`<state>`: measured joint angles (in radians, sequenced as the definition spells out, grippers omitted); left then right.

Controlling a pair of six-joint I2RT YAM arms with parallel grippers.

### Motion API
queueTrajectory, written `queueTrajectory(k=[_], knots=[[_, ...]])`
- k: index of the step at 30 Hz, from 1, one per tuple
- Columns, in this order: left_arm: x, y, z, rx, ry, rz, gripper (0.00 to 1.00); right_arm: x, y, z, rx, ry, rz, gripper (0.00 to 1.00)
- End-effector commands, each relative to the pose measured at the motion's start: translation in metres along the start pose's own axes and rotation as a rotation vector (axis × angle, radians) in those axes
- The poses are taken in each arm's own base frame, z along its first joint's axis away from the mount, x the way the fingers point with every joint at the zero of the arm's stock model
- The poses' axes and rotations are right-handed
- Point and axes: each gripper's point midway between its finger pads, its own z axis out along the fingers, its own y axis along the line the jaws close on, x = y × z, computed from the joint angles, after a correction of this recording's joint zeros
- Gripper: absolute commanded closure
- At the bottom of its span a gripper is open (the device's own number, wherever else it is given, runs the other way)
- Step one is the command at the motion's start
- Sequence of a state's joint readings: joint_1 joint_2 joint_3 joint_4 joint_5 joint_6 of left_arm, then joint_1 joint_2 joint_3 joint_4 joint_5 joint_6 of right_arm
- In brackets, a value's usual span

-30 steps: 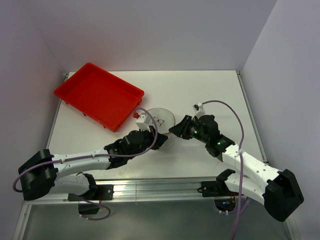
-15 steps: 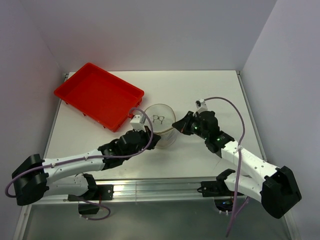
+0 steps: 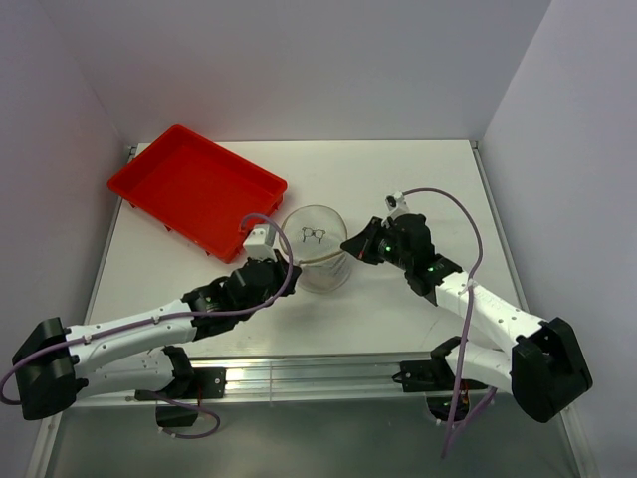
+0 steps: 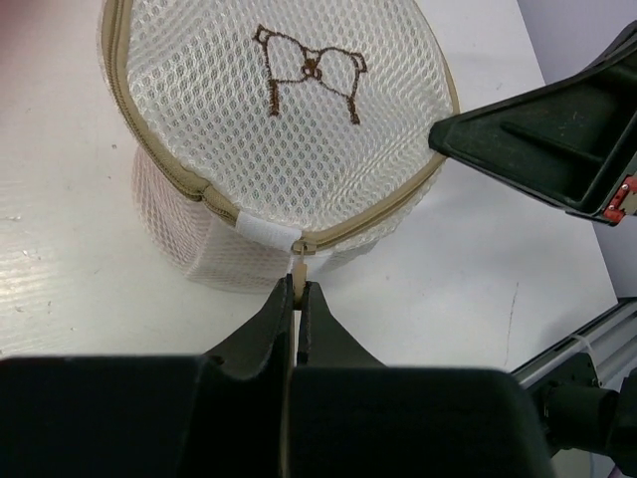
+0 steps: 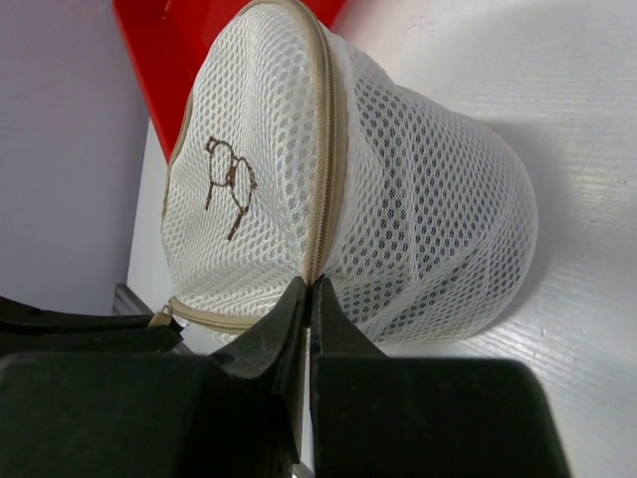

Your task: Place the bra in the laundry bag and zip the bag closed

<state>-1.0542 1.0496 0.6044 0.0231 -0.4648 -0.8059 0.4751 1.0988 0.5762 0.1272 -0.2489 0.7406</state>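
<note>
Left wrist view: the left gripper [image 4: 299, 291] is clenched on the zipper pull [image 4: 298, 259], which points straight back at it from the near rim of the laundry bag [image 4: 289, 129]. The zip track curves away along that rim toward the right gripper [image 5: 310, 291], pinched shut on the rim's other side. The bag stands on the table [image 4: 60, 289]. The bra cannot be made out through the mesh.

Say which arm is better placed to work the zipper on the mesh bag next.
Left. The left claw is shut on the zipper pull at the rim of the laundry bag. The right claw pinches the rim seam farther round, so it probably suits bracing.
</note>
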Motion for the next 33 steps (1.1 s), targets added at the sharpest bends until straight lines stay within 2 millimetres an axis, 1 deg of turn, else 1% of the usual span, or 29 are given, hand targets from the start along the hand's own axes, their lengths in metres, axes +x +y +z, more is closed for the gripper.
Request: queueTrajectory(k=[1, 2, 5, 6, 8, 9, 12, 14, 15, 17, 18, 19, 20, 22, 23, 24, 26, 27, 29, 30, 31, 32, 33], knots=[[-0.032, 0.009, -0.007, -0.075, -0.098, 0.016, 1.00, -0.035, -0.006, 0.001, 0.048, -0.118, -0.052, 1.00], [-0.040, 0.006, -0.011, -0.065, -0.118, 0.009, 1.00, -0.036, -0.006, 0.001, 0.050, -0.121, -0.054, 1.00], [-0.058, 0.001, -0.021, -0.049, -0.165, 0.015, 0.76, -0.035, -0.003, 0.001, 0.040, -0.111, -0.059, 1.00], [-0.063, -0.001, -0.024, -0.042, -0.175, 0.024, 0.62, -0.035, -0.002, 0.001, 0.039, -0.106, -0.064, 1.00], [-0.071, -0.002, -0.030, -0.037, -0.190, 0.028, 0.52, -0.033, -0.003, 0.001, 0.041, -0.102, -0.060, 1.00], [-0.077, -0.005, -0.034, -0.033, -0.200, 0.027, 0.44, -0.032, -0.004, 0.000, 0.041, -0.102, -0.060, 1.00], [-0.086, -0.004, -0.042, -0.033, -0.220, 0.035, 0.33, -0.034, -0.001, -0.004, 0.038, -0.107, -0.068, 0.99], [-0.093, -0.004, -0.050, -0.028, -0.233, 0.032, 0.25, -0.036, 0.000, -0.006, 0.038, -0.114, -0.073, 0.96], [-0.097, -0.005, -0.053, -0.024, -0.242, 0.038, 0.22, -0.038, 0.003, -0.010, 0.031, -0.122, -0.076, 0.93], [-0.102, -0.003, -0.059, -0.028, -0.252, 0.041, 0.20, -0.040, 0.004, -0.013, 0.035, -0.132, -0.083, 0.84], [-0.104, -0.002, -0.062, -0.030, -0.257, 0.042, 0.18, -0.041, 0.005, -0.017, 0.039, -0.135, -0.088, 0.64], [-0.108, -0.001, -0.066, -0.032, -0.269, 0.038, 0.17, -0.042, 0.005, -0.019, 0.046, -0.139, -0.091, 0.52], [-0.109, 0.002, -0.068, -0.042, -0.268, 0.045, 0.17, -0.045, 0.007, -0.022, 0.047, -0.147, -0.101, 0.31], [-0.112, 0.005, -0.074, -0.050, -0.274, 0.042, 0.17, -0.051, 0.005, -0.032, 0.078, -0.177, -0.111, 0.08], [-0.114, 0.005, -0.076, -0.048, -0.275, 0.050, 0.17, -0.053, 0.004, -0.037, 0.087, -0.189, -0.126, 0.01], [-0.112, 0.006, -0.079, -0.045, -0.266, 0.062, 0.17, -0.059, 0.003, -0.047, 0.110, -0.224, -0.135, 0.00], [-0.112, 0.003, -0.085, -0.008, -0.259, 0.087, 0.17, -0.067, 0.002, -0.058, 0.140, -0.260, -0.160, 0.00], [-0.111, 0.004, -0.087, -0.007, -0.253, 0.091, 0.17, -0.074, -0.001, -0.070, 0.174, -0.306, -0.170, 0.00], [-0.114, 0.007, -0.093, -0.005, -0.265, 0.086, 0.16, -0.081, -0.003, -0.083, 0.202, -0.348, -0.189, 0.00], [-0.115, 0.010, -0.096, -0.014, -0.271, 0.086, 0.16, -0.087, -0.005, -0.096, 0.225, -0.392, -0.192, 0.00], [-0.119, 0.012, -0.101, -0.012, -0.283, 0.080, 0.15, -0.089, -0.006, -0.102, 0.235, -0.413, -0.195, 0.00], [-0.121, 0.013, -0.103, -0.013, -0.289, 0.078, 0.15, -0.092, -0.004, -0.114, 0.234, -0.452, -0.200, 0.00], [-0.123, 0.015, -0.107, -0.016, -0.300, 0.074, 0.15, -0.096, -0.004, -0.120, 0.237, -0.479, -0.195, 0.00]])
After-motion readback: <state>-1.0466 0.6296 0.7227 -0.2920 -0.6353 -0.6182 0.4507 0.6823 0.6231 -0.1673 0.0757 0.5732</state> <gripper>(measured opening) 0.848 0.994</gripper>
